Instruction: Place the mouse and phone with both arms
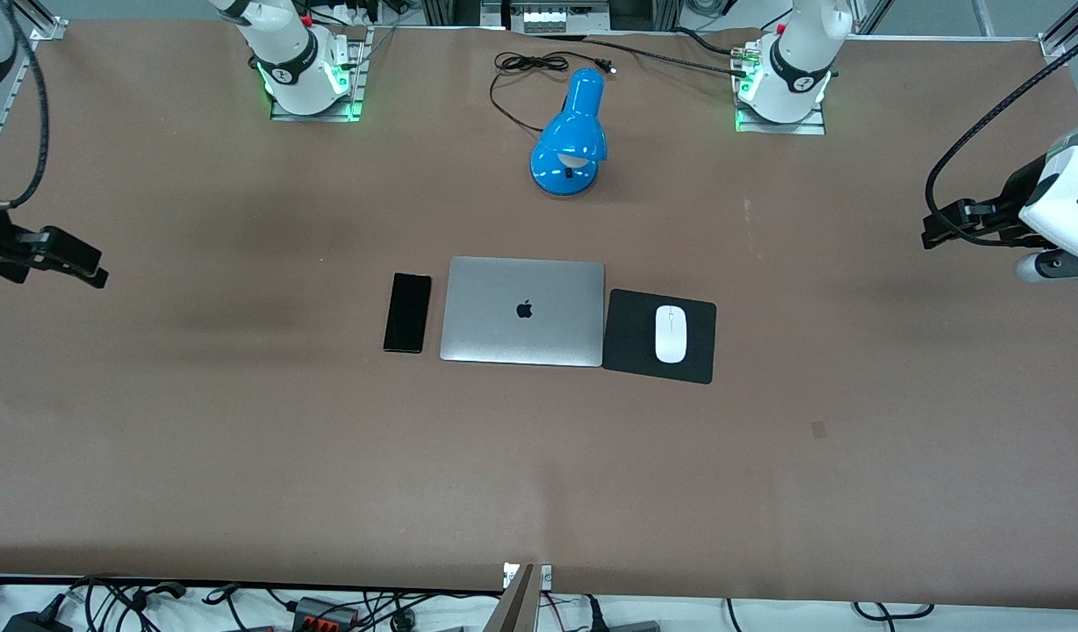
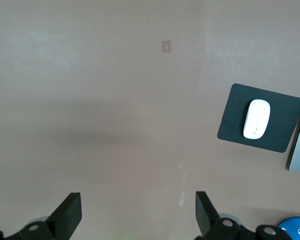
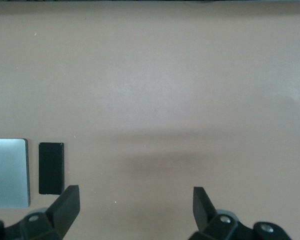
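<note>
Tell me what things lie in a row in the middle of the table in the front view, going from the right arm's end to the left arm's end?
Phone → laptop → mouse pad with the mouse on it.

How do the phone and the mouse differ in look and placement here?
The slim black rectangular phone is dark and flat; the small white oval mouse is pale and rounded. The phone lies straight on the brown table; the mouse sits on a square black mouse pad. Both flank the closed silver laptop, untouched.
</note>
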You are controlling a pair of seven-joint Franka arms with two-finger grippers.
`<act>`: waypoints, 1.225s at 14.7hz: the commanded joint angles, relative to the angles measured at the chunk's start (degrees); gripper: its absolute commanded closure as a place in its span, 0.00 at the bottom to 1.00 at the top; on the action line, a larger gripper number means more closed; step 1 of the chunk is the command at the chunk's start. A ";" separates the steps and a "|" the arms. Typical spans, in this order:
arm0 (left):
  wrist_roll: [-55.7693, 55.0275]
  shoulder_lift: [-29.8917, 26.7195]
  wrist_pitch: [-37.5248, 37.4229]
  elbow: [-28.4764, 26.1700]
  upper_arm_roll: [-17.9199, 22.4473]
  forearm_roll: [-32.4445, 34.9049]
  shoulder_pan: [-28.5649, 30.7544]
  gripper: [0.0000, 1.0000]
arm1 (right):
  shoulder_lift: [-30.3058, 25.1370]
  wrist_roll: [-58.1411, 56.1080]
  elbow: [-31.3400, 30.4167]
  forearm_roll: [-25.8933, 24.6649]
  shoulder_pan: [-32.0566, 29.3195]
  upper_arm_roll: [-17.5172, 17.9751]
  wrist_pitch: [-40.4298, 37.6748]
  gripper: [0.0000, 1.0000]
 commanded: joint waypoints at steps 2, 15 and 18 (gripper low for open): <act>0.46 -0.32 -0.26 0.43 0.36 -0.80 -0.18 0.00 | -8.24 -1.77 -10.51 0.34 -1.23 0.43 0.62 0.00; 0.46 -0.32 -0.61 0.25 0.54 -1.95 0.00 0.00 | -8.16 -2.47 -8.32 0.61 -1.14 0.52 -1.33 0.00; 0.46 -0.23 -0.79 0.25 0.54 -1.95 0.00 0.00 | -8.34 -2.82 -8.40 1.04 -1.14 0.43 -1.34 0.00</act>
